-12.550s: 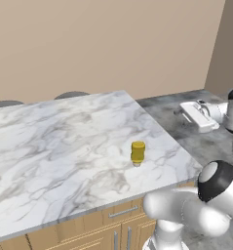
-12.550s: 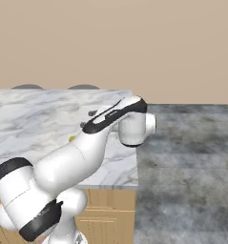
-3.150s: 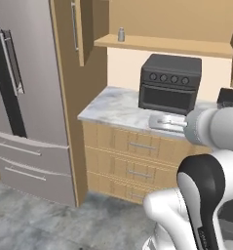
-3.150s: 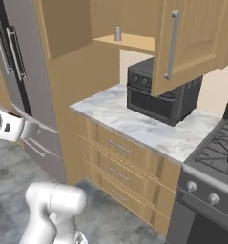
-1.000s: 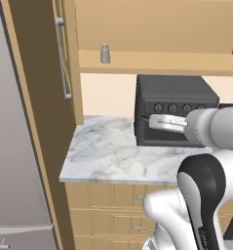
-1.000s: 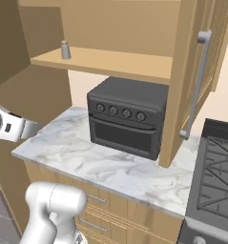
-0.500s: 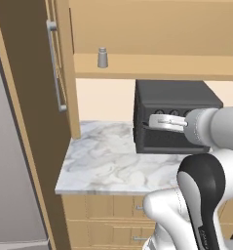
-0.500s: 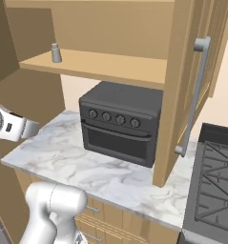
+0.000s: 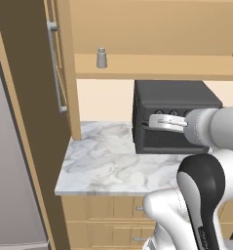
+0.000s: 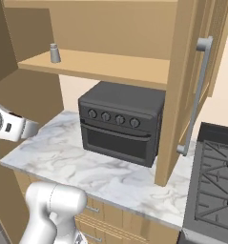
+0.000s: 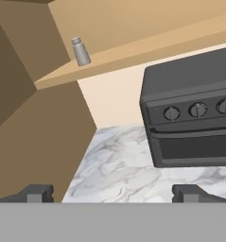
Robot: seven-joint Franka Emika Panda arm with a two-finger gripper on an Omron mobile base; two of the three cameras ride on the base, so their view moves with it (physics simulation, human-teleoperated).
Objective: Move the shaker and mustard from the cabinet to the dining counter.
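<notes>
- Standing upright at the left end of the open cabinet (image 10: 110,66) shelf was the shaker (image 9: 102,57), alone, well apart from the gripper (image 11: 114,193).
- The gripper's jaws stood wide open and held nothing.
- Below the shelf, a black oven (image 10: 120,128) sat on a marble countertop (image 9: 108,163).
- The arm (image 9: 205,128) reached across in front of the oven.

Lighting is even and bright throughout, with no glare. Soft shade lies under the cabinet (image 9: 152,66) shelf and beside the oven (image 10: 120,126). Rendering is slightly soft, without motion blur or edge distortion.
</notes>
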